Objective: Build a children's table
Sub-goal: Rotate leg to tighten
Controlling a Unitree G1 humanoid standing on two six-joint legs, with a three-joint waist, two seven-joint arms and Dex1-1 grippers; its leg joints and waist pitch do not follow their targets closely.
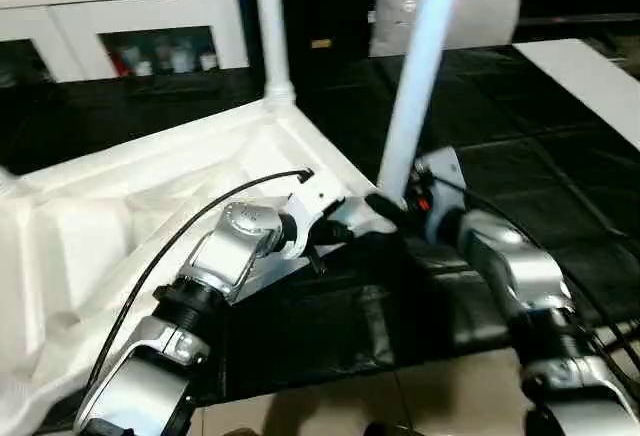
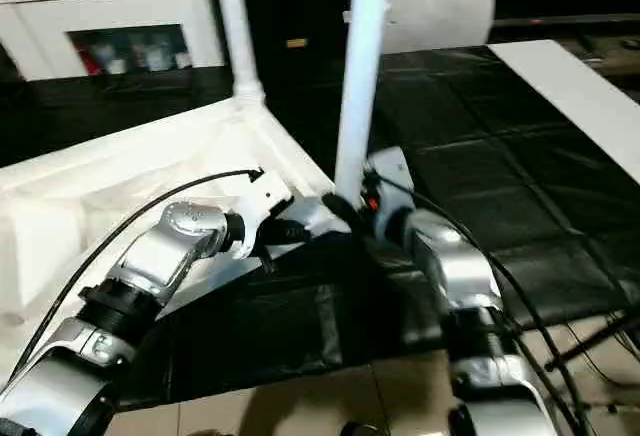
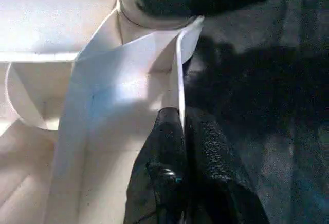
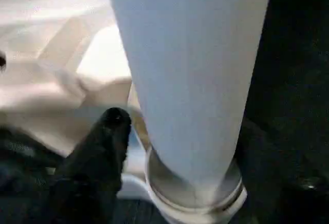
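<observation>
The white table top [image 1: 120,196] lies upside down on black mats, ribbed underside up. One leg [image 1: 270,26] stands upright in the far corner socket. A second leg [image 1: 415,76] rises, slightly tilted, from the near right corner socket [image 4: 195,203]. My right gripper [image 1: 390,206] is partly open at this leg's base; one black finger [image 4: 103,142] lies against the leg [image 4: 190,70]. My left gripper [image 1: 335,221] is shut on the thin rim [image 3: 180,80] of the top, close beside that same corner, its fingers [image 3: 164,147] pinching the edge.
A white pillow [image 1: 480,11] leans at the back. A white glass-door cabinet [image 1: 130,16] stands at the back left. A flat white board [image 1: 590,76] lies at the right. Black mats [image 1: 520,156] cover the work table, with tan floor tiles [image 1: 400,396] nearest me.
</observation>
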